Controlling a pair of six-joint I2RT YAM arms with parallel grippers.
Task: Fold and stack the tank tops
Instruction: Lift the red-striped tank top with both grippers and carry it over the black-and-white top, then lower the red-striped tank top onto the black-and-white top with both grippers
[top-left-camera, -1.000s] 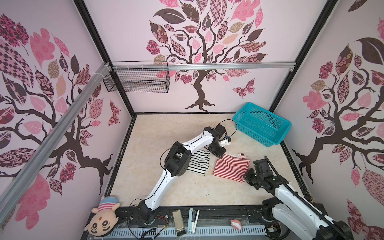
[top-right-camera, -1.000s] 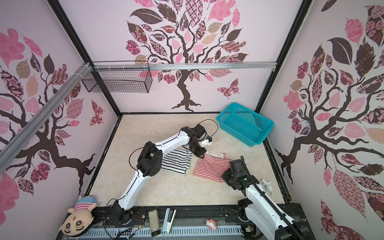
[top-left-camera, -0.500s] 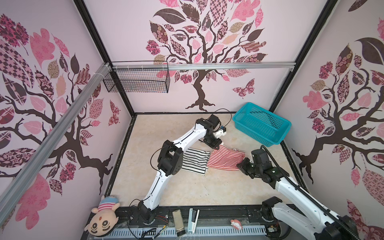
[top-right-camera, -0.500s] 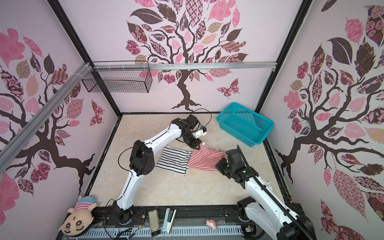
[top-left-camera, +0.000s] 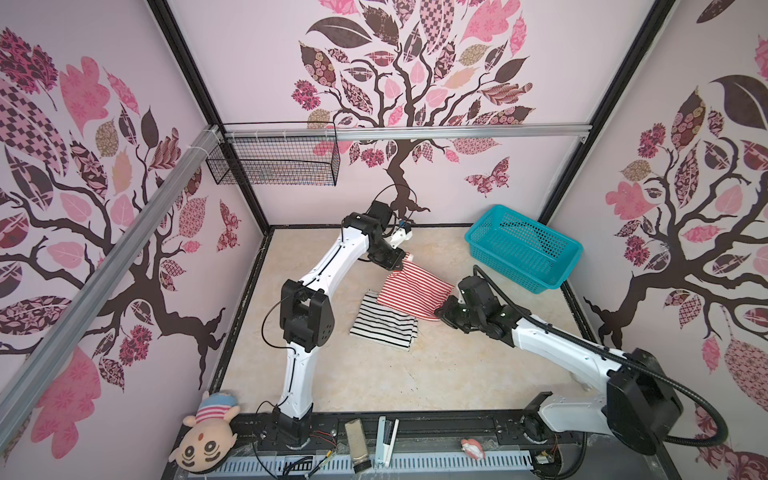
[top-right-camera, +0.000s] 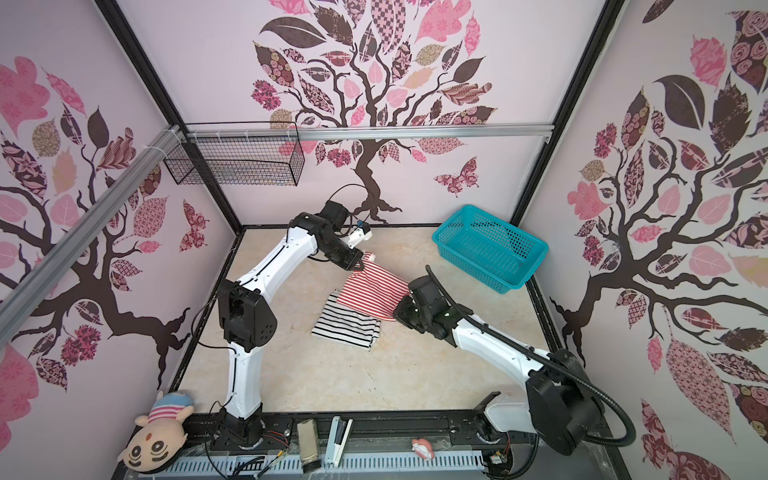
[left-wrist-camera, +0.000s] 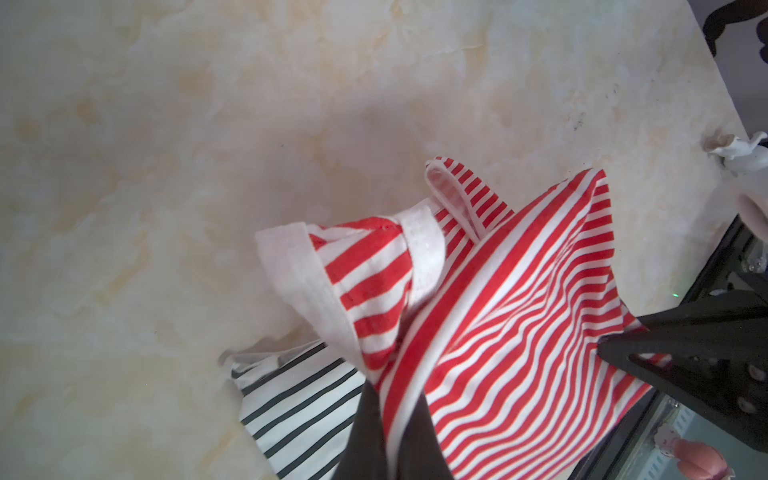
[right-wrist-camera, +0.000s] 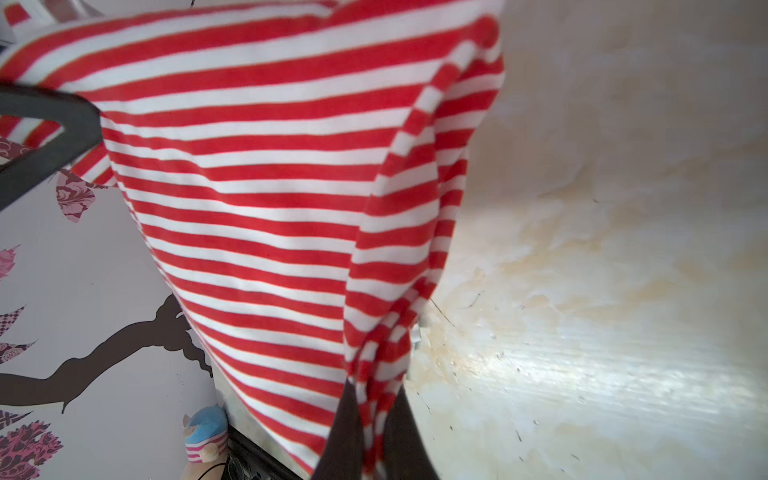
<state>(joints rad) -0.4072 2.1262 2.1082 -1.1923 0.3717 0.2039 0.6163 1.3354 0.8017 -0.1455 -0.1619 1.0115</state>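
Since a second ago the red-and-white top (top-left-camera: 411, 291) has come up off the surface (top-left-camera: 332, 386) and swung toward 10 o'clock. In both top views it hangs stretched between the left gripper (top-left-camera: 400, 262), clamped on its 11 o'clock corner, and the right gripper (top-left-camera: 439, 312), clamped on its 4 o'clock corner. Its 7 o'clock edge overlaps the folded black-and-white top (top-left-camera: 382, 324), which lies flat. In the left wrist view, the jaws pinch striped cloth beside a pale strap. In the right wrist view, the jaws pinch a bunched edge.
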